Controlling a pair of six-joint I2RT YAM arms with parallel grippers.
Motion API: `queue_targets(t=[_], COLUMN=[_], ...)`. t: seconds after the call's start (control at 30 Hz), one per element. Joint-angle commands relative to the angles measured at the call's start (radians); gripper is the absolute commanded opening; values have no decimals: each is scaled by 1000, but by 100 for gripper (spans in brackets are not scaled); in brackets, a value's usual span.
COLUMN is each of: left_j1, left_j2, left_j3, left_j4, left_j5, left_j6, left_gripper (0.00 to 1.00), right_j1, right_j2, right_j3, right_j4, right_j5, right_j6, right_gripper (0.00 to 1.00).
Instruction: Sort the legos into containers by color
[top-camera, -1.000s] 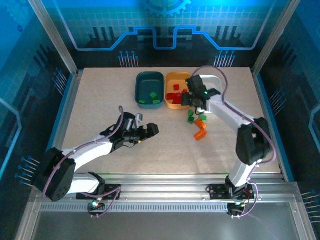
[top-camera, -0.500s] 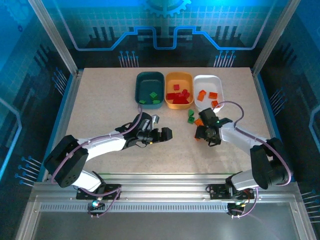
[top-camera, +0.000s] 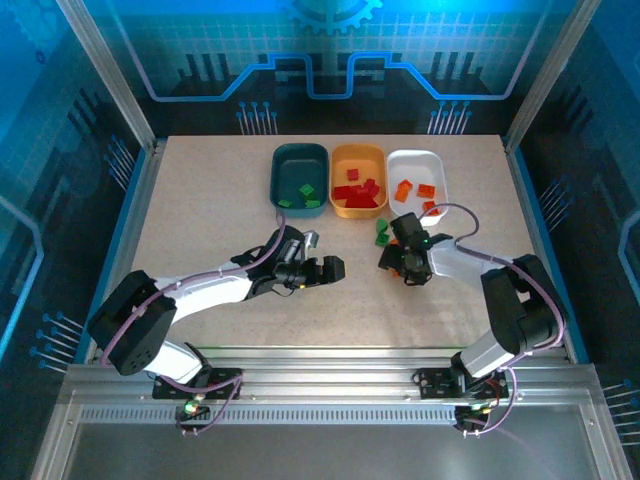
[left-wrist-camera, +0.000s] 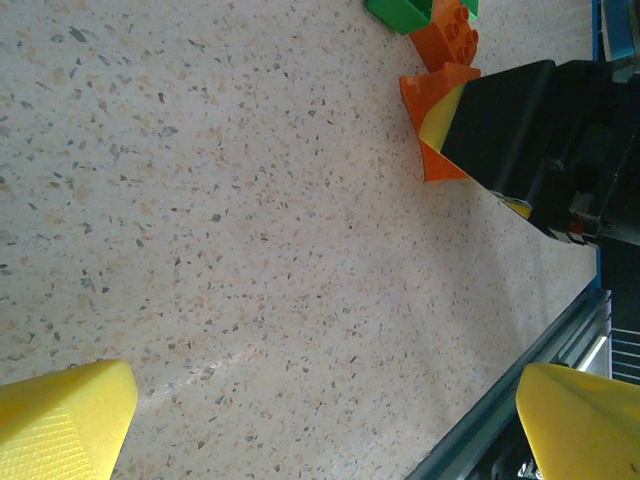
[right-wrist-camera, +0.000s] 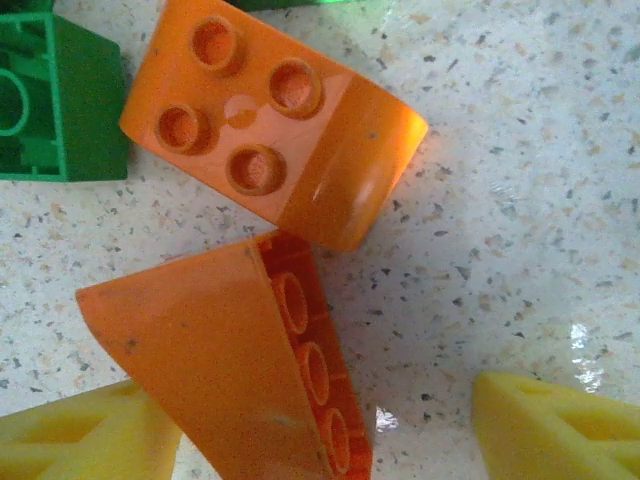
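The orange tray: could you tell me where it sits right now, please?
In the top view, the orange tray sits toward the far side, between the dark teal tray on its left and the white tray on its right.

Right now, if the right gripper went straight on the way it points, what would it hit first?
Most likely the orange sloped brick, lying on its side between the open yellow fingers of the right gripper, close to one of them. Behind it is only the speckled table. Depth is unclear.

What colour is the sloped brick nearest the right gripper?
Orange; the sloped brick shows best in right wrist view.
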Motion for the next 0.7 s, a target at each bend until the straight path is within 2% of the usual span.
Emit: queue_targets(t=[0.0,0.07,0.2,0.33,0.43,0.5,0.67], left_j1=[-7,-7,-5,-6,-6,-6,-6], left_j2=[-33,-36,-36,-29,-26,-26,-39], left_j3=[-8,-4,3,11,13,11,14], left_j4=[-12,-19,-28,-39,-39,-37,-35], left_j5=[-22,-25,-34,-34,-35,-34,-35], left_j6=[33,39,46,51,51,48,43], left_gripper=[99,99,99,99,99,99,99], right_j1=[11,16,36,80,110,116,107], right_j2=[73,88,123,107,54,-7,-175], right_j3=[65,65,105,106,99,93,137], right_j4=[36,58,72,77,61,34,-52], right_j5=[44,45,48,65,97,107,155], right_j6=[-42,-60,-91,-126,-150,-158,-226], right_gripper=[75,74,62,38,27,24,25])
